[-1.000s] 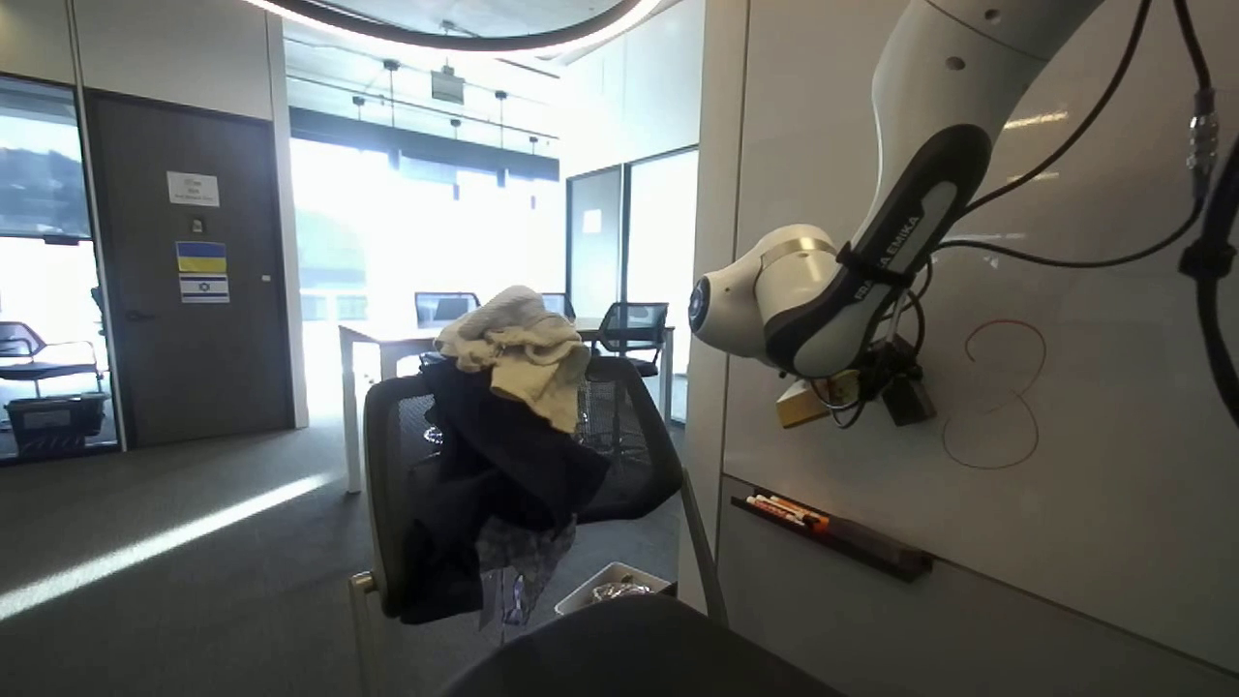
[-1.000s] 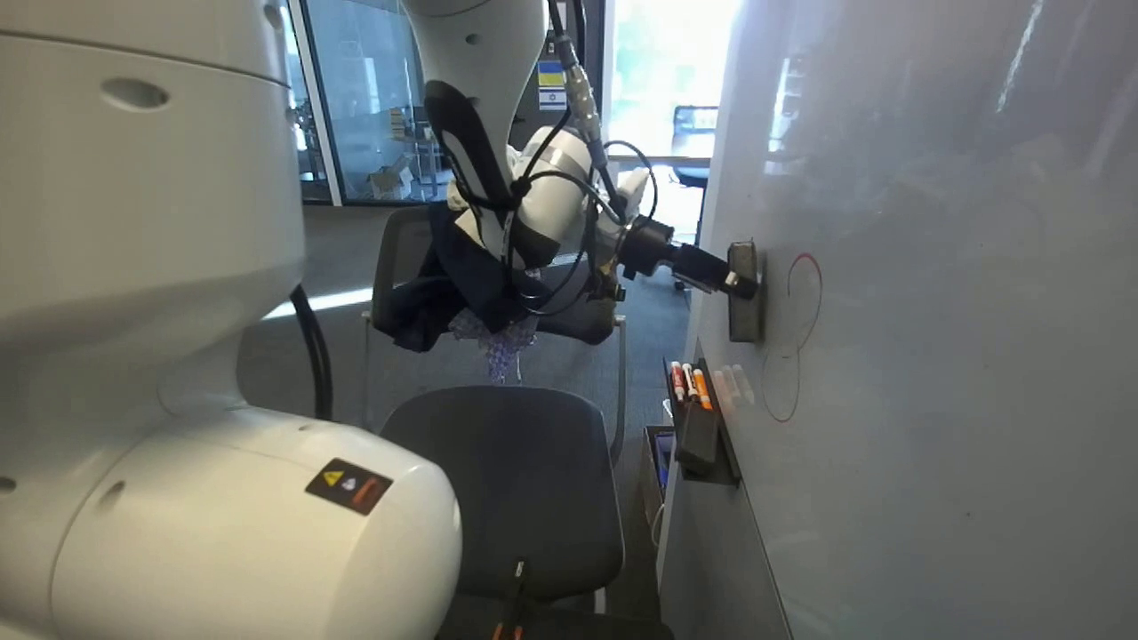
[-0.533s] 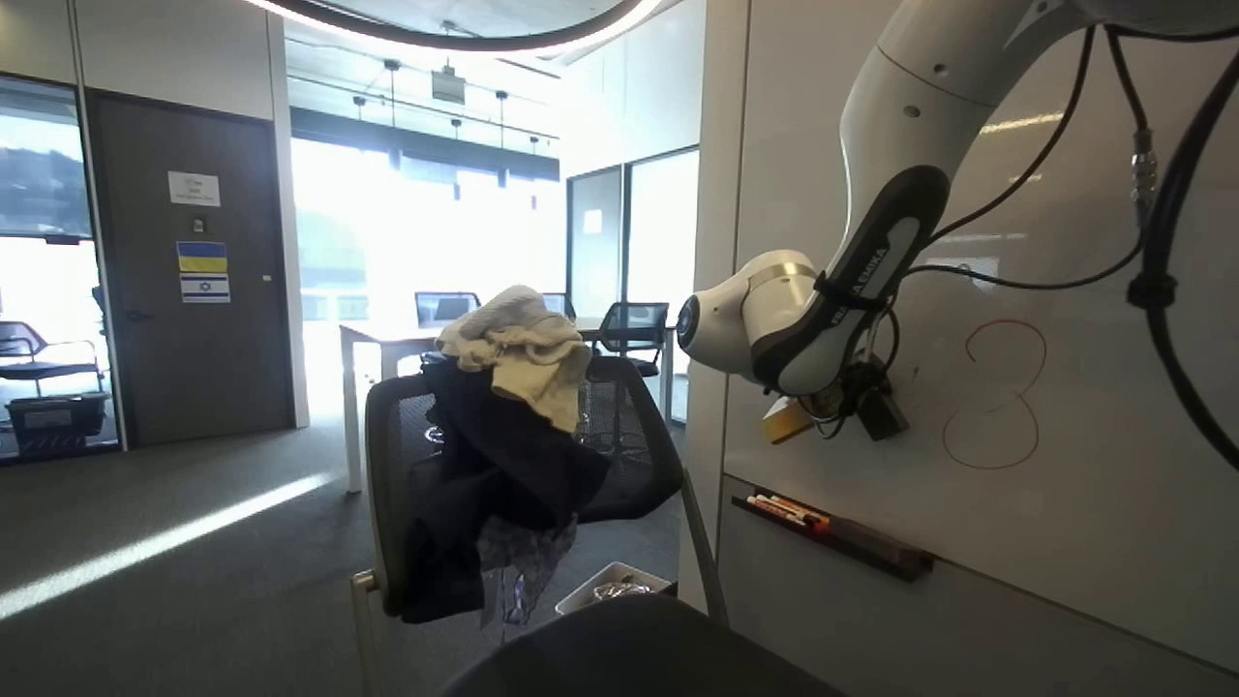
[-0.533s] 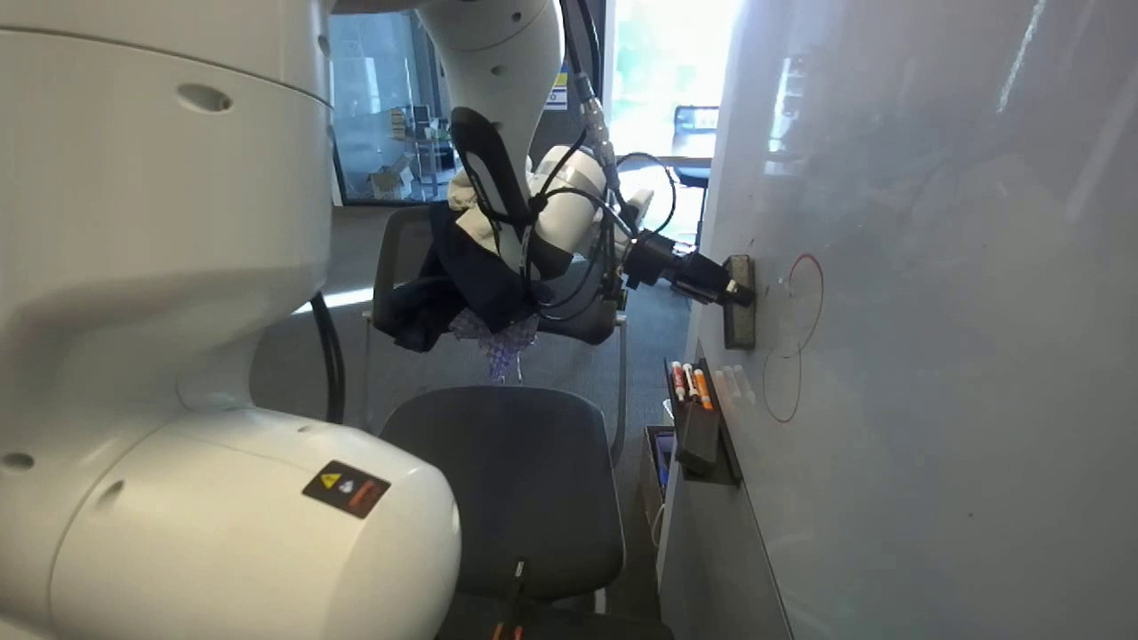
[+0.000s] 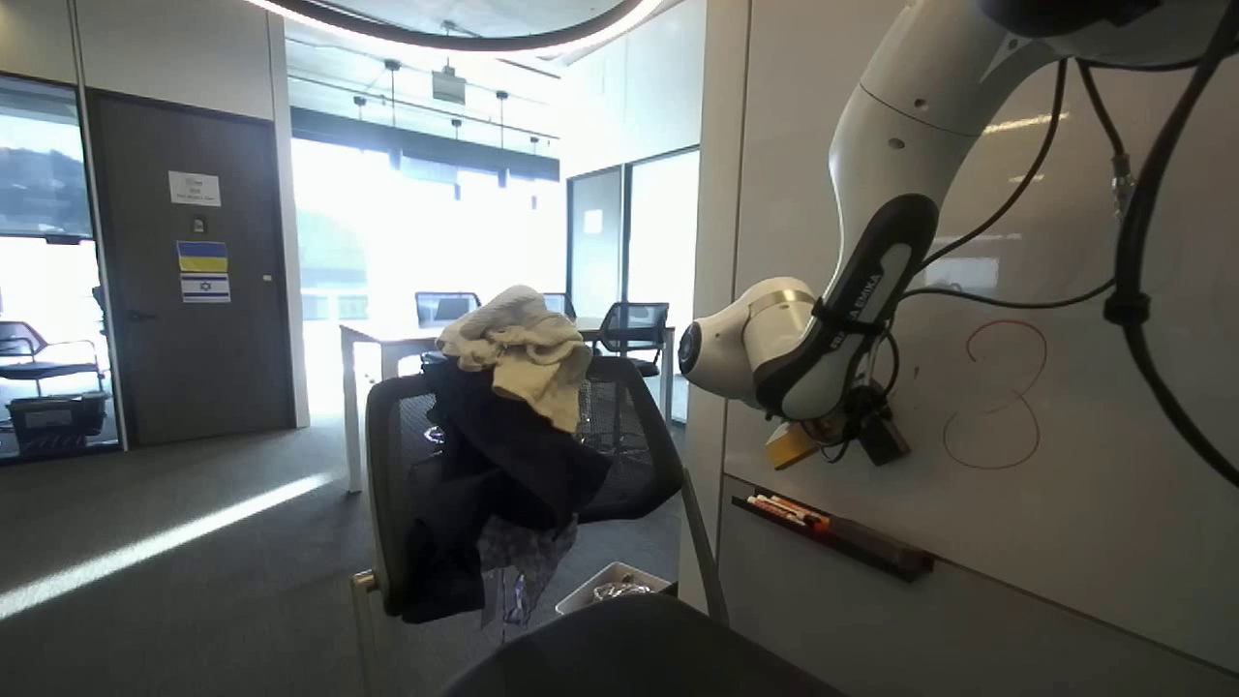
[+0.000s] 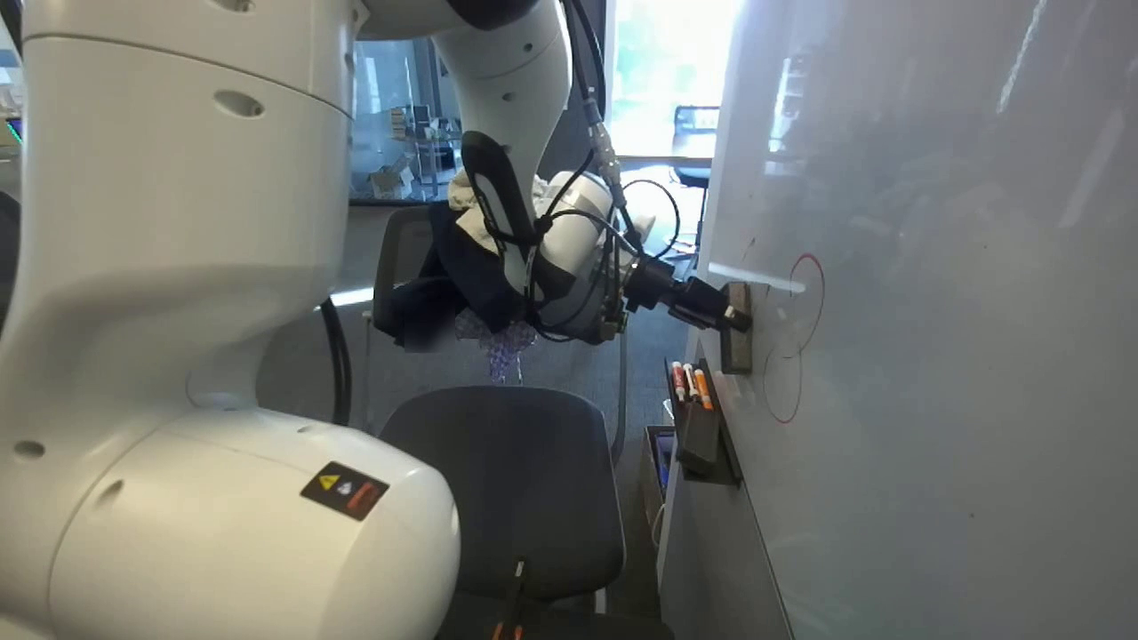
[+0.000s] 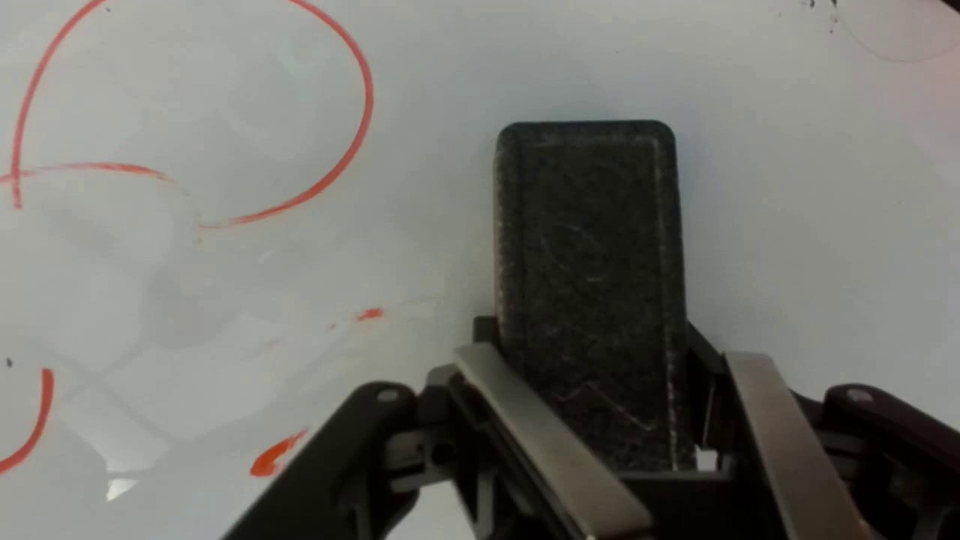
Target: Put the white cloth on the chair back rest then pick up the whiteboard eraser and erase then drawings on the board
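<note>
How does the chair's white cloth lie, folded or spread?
Neither, bunched: an exterior view shows the white cloth heaped in creases over dark fabric.

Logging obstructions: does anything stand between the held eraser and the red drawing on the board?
Nothing visible: in the wrist view, only whiteboard and small red smudges lie between eraser and red drawing.
</note>
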{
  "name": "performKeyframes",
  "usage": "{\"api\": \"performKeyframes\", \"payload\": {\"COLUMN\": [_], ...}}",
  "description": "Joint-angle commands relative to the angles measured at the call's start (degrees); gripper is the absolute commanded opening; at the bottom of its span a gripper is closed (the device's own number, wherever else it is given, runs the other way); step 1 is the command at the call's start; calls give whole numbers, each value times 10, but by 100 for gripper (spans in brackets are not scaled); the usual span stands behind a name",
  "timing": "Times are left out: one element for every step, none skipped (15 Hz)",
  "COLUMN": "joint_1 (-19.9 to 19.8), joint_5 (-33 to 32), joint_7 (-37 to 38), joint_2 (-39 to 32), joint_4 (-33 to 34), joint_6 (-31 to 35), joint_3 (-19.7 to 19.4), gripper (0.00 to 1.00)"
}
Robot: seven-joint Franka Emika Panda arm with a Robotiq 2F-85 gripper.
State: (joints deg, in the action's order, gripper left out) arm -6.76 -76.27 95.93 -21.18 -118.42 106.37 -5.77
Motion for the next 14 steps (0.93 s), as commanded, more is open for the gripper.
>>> {"api": "performKeyframes", "payload": {"joint_1": [-30, -32, -35, -37, -38, -37, -35, -32, -26, -24, -23, -22, -22, -23], "joint_5": [-26, -25, -25, -24, -27, -30, -32, -35, -39, -37, -37, -36, -32, -29], "joint_7": [14, 20, 28, 35, 48, 63, 75, 85, 99, 106, 111, 118, 113, 86], "joint_2": [42, 49, 61, 72, 86, 104, 118, 130, 141, 152, 167, 181, 196, 208], "joint_4": [-45, -54, -67, -79, -92, -107, -117, -126, -134, -140, -148, -155, -164, -171], "joint_6": [50, 54, 58, 61, 62, 58, 52, 48, 34, 25, 20, 12, 8, 20], "joint_3": [-21, -24, -27, -30, -32, -35, -36, -37, -36, -35, -34, -33, -31, -29], "gripper": [31, 31, 31, 31, 31, 31, 31, 31, 31, 31, 31, 31, 31, 31]}}
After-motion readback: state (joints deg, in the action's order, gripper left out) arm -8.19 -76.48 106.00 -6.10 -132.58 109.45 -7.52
